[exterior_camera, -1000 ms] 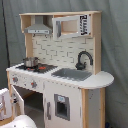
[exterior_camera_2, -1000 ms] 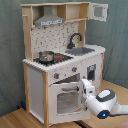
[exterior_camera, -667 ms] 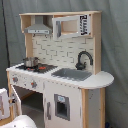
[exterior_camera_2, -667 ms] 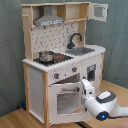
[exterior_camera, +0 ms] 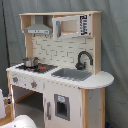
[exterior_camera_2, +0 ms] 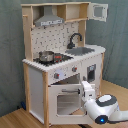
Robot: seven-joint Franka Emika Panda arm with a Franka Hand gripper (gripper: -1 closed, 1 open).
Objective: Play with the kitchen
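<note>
Kitchen (exterior_camera_2: pixel 60 55): frame centre, both exterior views.
Pot (exterior_camera_2: pixel 46 56): on stovetop.
Gripper (exterior_camera_2: pixel 86 86): lower right, at oven door (exterior_camera_2: pixel 67 97); finger spread: cannot tell.

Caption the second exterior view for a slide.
Franka arm reaches toward the toy kitchen's oven door.

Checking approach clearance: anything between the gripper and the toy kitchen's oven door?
Nothing visible. In the second exterior view the gripper sits right at the front of the toy kitchen, level with the top edge of the windowed oven door; whether it touches can't be told. No loose object lies between them.
</note>
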